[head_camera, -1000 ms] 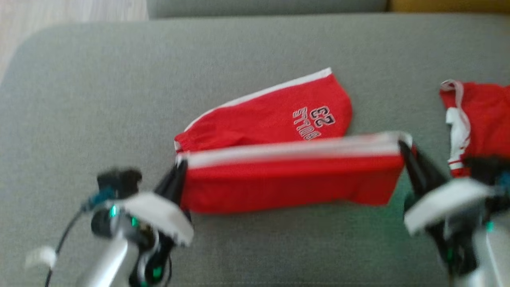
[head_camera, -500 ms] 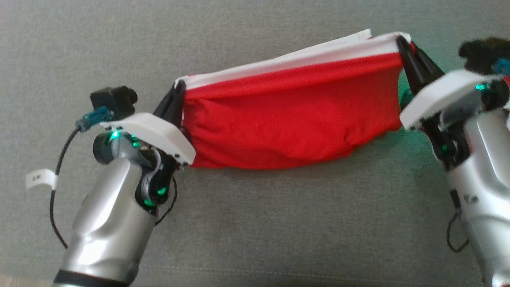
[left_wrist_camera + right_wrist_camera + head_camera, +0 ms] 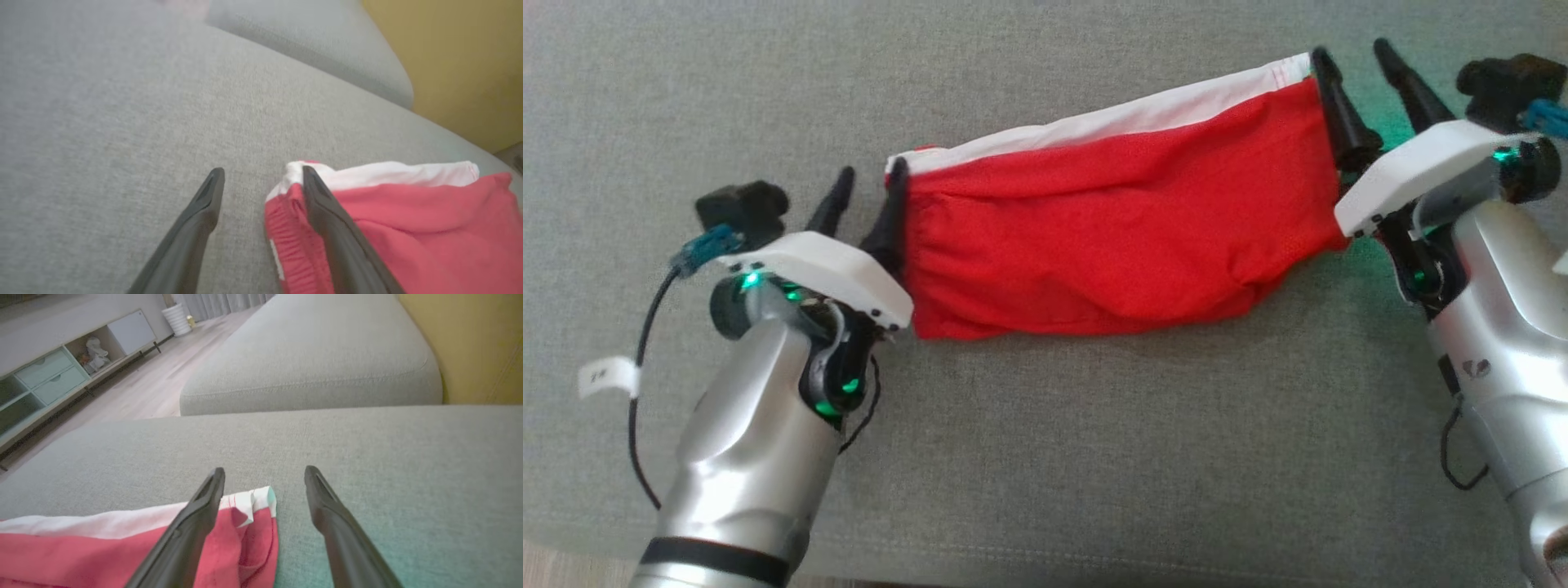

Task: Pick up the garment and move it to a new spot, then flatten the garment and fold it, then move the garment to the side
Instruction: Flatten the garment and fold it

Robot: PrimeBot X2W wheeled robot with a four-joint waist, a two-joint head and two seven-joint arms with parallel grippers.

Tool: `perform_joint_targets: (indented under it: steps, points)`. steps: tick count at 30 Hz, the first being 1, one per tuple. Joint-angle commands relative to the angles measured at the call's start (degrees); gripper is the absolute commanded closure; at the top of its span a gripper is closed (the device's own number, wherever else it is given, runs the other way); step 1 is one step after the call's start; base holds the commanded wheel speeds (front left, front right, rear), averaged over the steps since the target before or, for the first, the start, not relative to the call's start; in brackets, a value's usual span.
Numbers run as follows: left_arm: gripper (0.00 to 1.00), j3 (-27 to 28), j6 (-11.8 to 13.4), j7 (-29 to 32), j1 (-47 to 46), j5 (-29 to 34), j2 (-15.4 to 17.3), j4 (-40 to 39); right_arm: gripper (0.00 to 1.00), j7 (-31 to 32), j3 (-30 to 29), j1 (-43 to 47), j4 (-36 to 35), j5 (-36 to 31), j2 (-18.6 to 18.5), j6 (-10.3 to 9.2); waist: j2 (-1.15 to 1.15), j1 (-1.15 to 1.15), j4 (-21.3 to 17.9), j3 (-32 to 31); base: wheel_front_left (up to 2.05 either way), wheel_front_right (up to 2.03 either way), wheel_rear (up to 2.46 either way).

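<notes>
a red garment (image 3: 1111,253) lies doubled over on a grey cushion (image 3: 1045,457), stretched from the centre of the head view up toward its upper right, a white band (image 3: 1143,122) running along its top edge. at the lower left, the left gripper (image 3: 872,170) stands with its fingers spread, one finger resting against the gathered end of the cloth and the other out over bare cushion, pinching nothing. at the upper right, the right gripper (image 3: 1349,51) is likewise spread wide at the opposite end; seen from its wrist, the white corner of the cloth sits low between its two fingers, ungripped.

the fold appears to be laid, with the cloth lying loose and a few soft wrinkles across its red face, so the step in hand looks like the close of flatten-and-fold. what seems left is the move to the side. that would call for both grippers to close again on the two ends, catching every layer at once so the fold does not slip open, then to travel together, keeping the cloth taut between them.
</notes>
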Motion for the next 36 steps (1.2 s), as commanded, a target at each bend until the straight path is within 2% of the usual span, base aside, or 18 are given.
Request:
perform_joint_targets:
  steps: [1,6,13,18,25,36]
  points:
    - [0.0,2.61,0.07,-1.65,-0.23,-0.23,1.42,-1.44,0.0,-2.23,0.4,-0.95,-1.59,-0.71,-0.08,0.37,0.0,0.0,-0.21,-0.66,0.0,0.0,0.0]
    - [0.0,4.46,2.26,-6.93,1.72,2.99,3.1,-4.63,0.0,-8.86,-1.49,1.43,-4.52,-5.35,-0.7,0.37,0.0,0.0,-1.22,-2.89,0.0,0.0,0.0]
    - [0.0,8.52,5.73,-7.86,6.94,11.78,4.73,-17.56,0.0,-10.43,-11.05,11.27,-16.05,-13.6,0.43,0.37,0.0,0.0,-2.78,-6.39,0.0,0.0,0.0]
    - [0.0,9.04,7.29,-7.88,12.67,17.16,5.63,-23.97,0.0,-5.59,-16.65,21.65,-27.33,-19.23,3.32,0.37,0.0,0.0,-4.2,-8.61,0.0,0.0,0.0]
    - [0.0,7.46,8.72,-7.89,19.94,19.65,6.32,-25.95,0.0,1.24,-20.19,34.99,-40.01,-22.48,7.52,0.37,0.0,0.0,-5.23,-11.04,0.0,0.0,0.0]
    - [0.0,7.0,9.45,-7.86,24.1,19.42,6.77,-25.35,0.0,5.23,-21.37,42.67,-47.26,-22.86,10.59,0.37,0.0,0.0,-5.87,-12.23,0.0,0.0,0.0]
